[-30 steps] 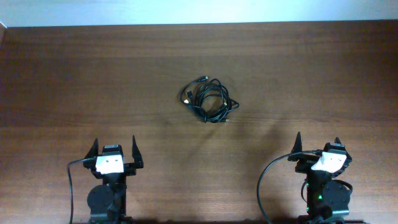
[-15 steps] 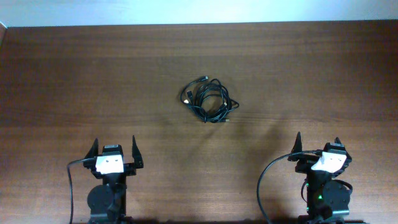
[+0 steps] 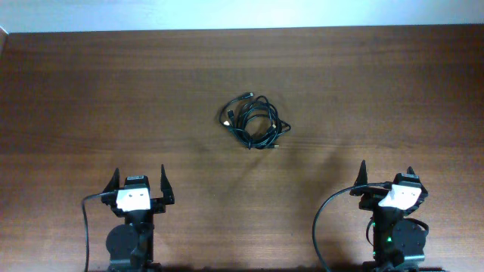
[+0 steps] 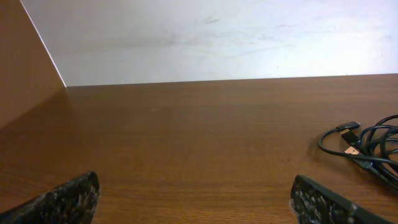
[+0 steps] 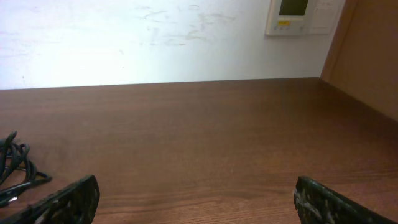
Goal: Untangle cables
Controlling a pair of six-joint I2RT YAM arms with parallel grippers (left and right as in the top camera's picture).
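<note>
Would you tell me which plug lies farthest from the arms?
The plug at the far edge of the cables, topmost overhead; the others lie nearer.

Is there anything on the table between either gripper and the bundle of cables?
Nothing visible. Only bare table lies between the cables and the left gripper or the right gripper; both are open.

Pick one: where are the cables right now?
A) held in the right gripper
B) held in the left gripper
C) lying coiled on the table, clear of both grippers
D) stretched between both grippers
C: the cables lie in one coil on the table, while the left gripper and the right gripper are both open and well short of them.
</note>
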